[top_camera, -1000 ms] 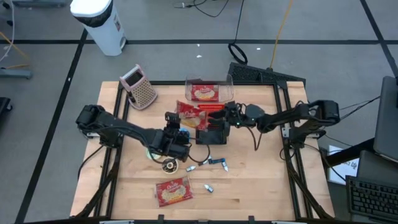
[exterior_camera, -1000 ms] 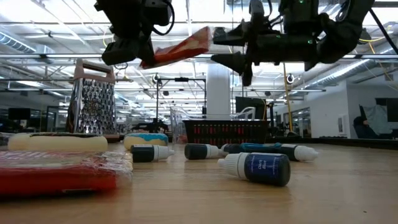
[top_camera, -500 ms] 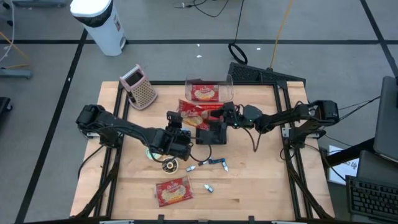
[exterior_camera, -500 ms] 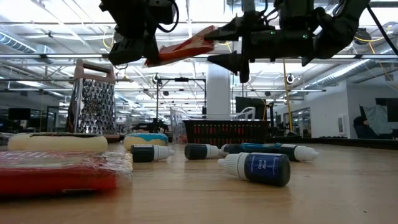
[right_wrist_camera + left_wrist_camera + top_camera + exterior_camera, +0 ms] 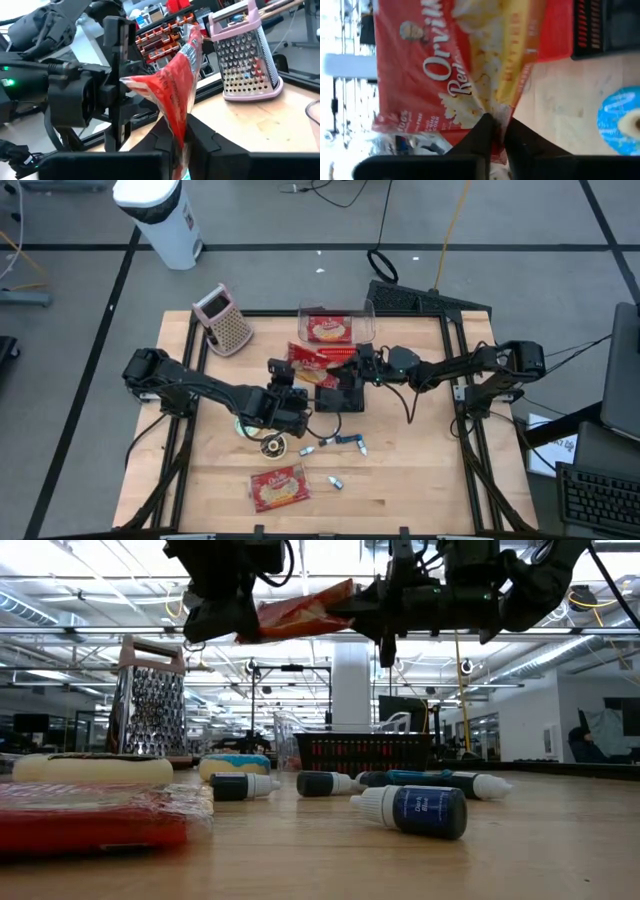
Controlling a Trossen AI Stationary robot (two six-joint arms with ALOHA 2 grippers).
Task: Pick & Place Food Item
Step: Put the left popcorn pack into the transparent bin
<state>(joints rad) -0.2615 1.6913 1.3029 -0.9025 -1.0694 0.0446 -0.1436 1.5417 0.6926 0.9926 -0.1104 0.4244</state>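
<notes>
Both grippers are pinching one red popcorn packet (image 5: pixel 318 358), holding it aloft over the wooden table (image 5: pixel 420 470) beside the black basket (image 5: pixel 341 393), seemingly mid-handover. The right gripper (image 5: pixel 181 131) is clamping one edge, while the left gripper (image 5: pixel 498 131) is gripping the opposite edge, its narrow fingers perhaps loosening.

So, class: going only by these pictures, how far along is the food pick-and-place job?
Done: one popcorn packet already lies in the clear container. In hand: a second packet is held up off the table, pinched at opposite ends by the left gripper and the right gripper. Left: placing it, then the third packet on the table.
</notes>
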